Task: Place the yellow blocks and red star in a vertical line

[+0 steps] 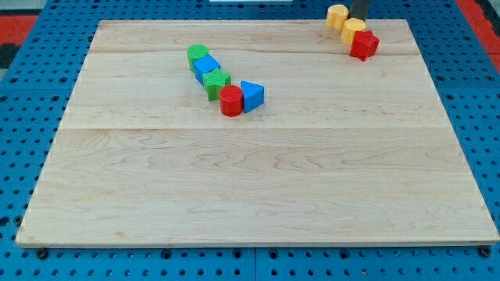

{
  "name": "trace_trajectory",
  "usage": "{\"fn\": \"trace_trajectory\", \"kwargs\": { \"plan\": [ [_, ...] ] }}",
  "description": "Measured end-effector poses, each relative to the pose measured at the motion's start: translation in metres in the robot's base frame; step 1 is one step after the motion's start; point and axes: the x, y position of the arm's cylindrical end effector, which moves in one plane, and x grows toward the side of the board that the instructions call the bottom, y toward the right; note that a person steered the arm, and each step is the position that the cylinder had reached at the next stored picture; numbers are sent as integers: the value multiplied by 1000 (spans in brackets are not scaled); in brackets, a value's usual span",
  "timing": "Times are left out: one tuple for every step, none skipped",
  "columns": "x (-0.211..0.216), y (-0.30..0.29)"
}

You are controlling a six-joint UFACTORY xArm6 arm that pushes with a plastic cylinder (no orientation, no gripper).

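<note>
My tip [358,19], a bare rod gripping nothing, should nudge gently from 12 o'clock, keeping yellow blocks [337,15] [353,30] and red star [364,44] aligned.

Open board across the view's bottom half; obstacles only the mid-left block chain [225,80] and top-right cluster [353,32]

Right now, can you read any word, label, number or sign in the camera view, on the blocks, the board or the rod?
None: no text, number or sign shows anywhere.
The wooden board is plain.
The yellow blocks, red star and other blocks are unmarked.
The rod, with my tip beside the yellow blocks, bears no readable label.
</note>
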Motion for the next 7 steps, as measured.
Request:
{"fn": "trace_trajectory", "kwargs": {
  "plan": [
    [17, 1],
    [58, 18],
    [97, 31],
    [105, 38],
    [101, 38],
    [100, 24],
    [120, 23]
  ]
}}
